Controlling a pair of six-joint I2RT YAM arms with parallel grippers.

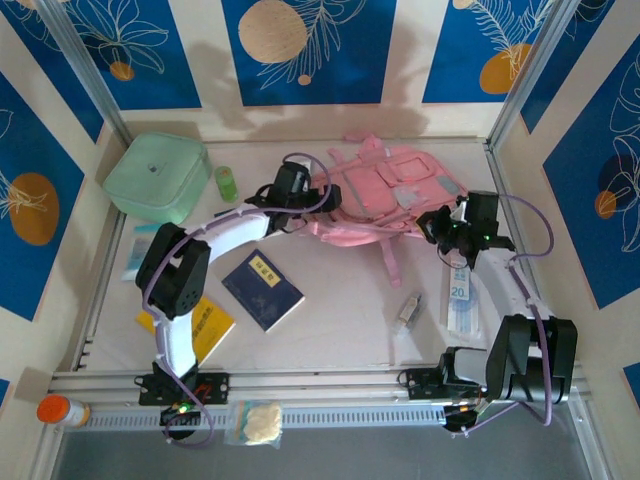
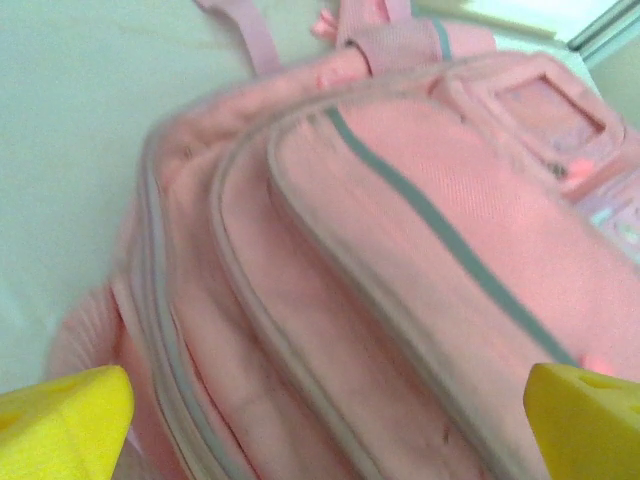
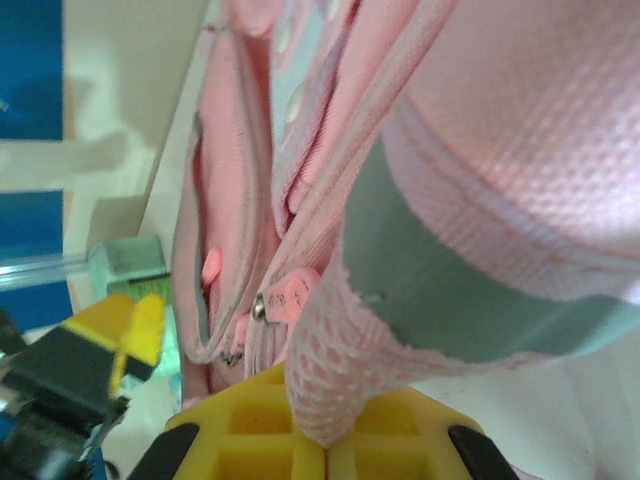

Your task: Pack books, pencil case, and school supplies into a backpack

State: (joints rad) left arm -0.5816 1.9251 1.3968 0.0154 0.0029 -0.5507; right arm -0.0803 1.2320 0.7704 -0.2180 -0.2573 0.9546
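**Packing not yet begun**

The right gripper (image 3: 322, 435) pinched the mesh edge of the backpack (image 1: 385, 190), which lay at the far side of the table (image 1: 340, 330). The left gripper (image 2: 320, 420) hovered over it, wide open and empty. Navy book (image 1: 262, 290), yellow book (image 1: 200, 325), clear-grey piece (image 1: 407, 312) and packet (image 1: 458, 300) lay outside, apparently unpacked.

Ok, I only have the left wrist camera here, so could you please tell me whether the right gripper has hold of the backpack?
Observer: Yes. In the right wrist view the right gripper is shut on a mesh edge of the backpack.
Operator: Thank you. Are any books lying outside it?
Observer: Yes, a navy book and a yellow book lie on the table in front of the backpack.
Operator: And the small supplies?
Observer: A clear-grey piece and a white and blue packet lie to the right of the books, also outside the backpack.
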